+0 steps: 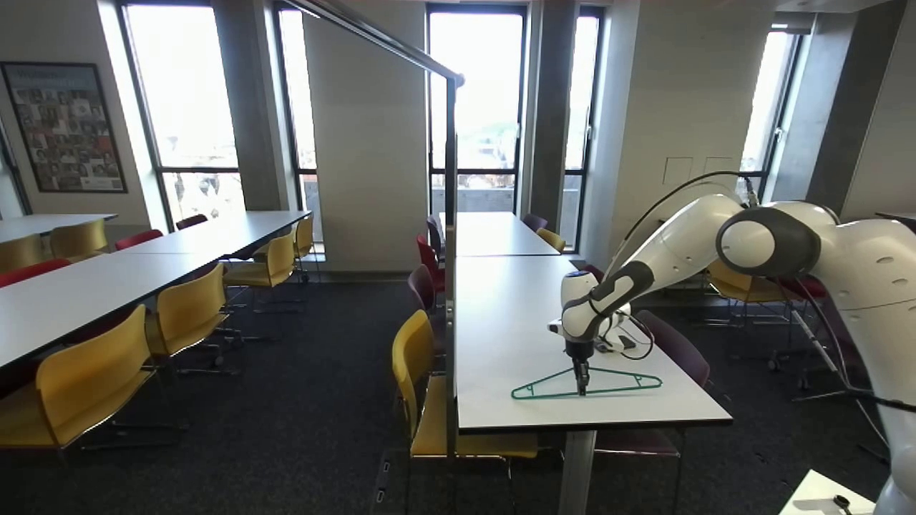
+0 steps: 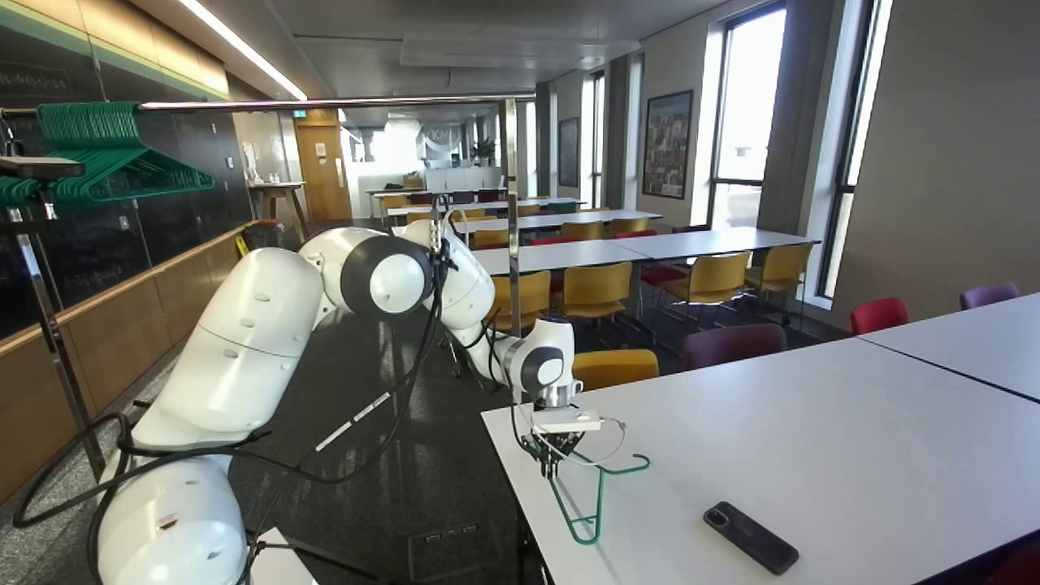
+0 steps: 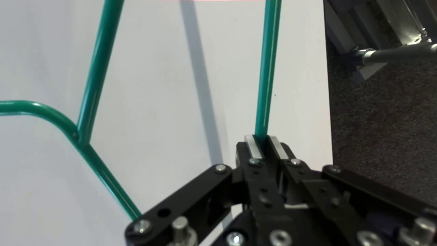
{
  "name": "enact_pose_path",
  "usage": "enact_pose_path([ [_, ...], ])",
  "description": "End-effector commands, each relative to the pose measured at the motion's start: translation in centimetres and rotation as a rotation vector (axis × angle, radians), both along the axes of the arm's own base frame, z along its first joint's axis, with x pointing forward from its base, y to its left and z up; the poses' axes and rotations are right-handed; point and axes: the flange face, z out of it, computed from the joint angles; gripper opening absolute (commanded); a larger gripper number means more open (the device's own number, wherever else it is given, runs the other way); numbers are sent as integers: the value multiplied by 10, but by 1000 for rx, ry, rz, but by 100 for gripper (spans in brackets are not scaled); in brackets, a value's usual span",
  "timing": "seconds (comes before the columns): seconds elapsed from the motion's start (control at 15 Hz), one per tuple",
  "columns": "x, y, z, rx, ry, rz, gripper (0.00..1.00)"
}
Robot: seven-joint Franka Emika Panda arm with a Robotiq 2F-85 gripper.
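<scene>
Pincer (image 3: 263, 144): I have it clamped on the long straight bar of the green hanger (image 3: 268, 75); in the wrist view the bar runs out from between the two fingertips (image 3: 253, 147), and in an exterior view my grip sits near the middle of it.
Green hanger: at the near end of the white table (image 2: 812, 439), its long bar just inside the near edge. I can't tell whether any of it is off the surface.
Hook (image 3: 24, 107): curling away to the left in my wrist view; in an exterior view it shows just right of the pincer.
Phone (image 2: 751, 538): dark, camera side up on the table, to the right of the hanger and nearer to me in that exterior view, the two apart.
Arm (image 1: 880, 265): white with dark grey joints, reaching in from the right in an exterior view and bent so the pincer points down.
Metal rail (image 2: 366, 103): high across an exterior view, with a row of green hangers (image 2: 89, 126) bunched at its left end.
Chairs: I see a yellow chair (image 1: 413, 372) at the table's near left and a purple chair (image 1: 676, 347) along its right side.
</scene>
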Motion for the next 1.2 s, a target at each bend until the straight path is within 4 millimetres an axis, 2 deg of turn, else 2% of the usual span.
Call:
enact_pose_path([
  [0.0,6,1,-6,-40,21,-4,3],
  [0.33,8,5,-7,-49,17,2,3],
  [0.4,9,6,-6,-57,14,6,36],
  [0.47,9,8,-4,-55,10,7,37],
  [0.53,10,10,-2,-53,7,5,43],
  [0.73,10,15,8,-36,-11,4,64],
  [0.8,9,20,16,-20,-24,5,72],
  [1.0,-1,45,57,7,-88,48,94],
  [1.13,-9,66,92,17,-142,64,100],
])
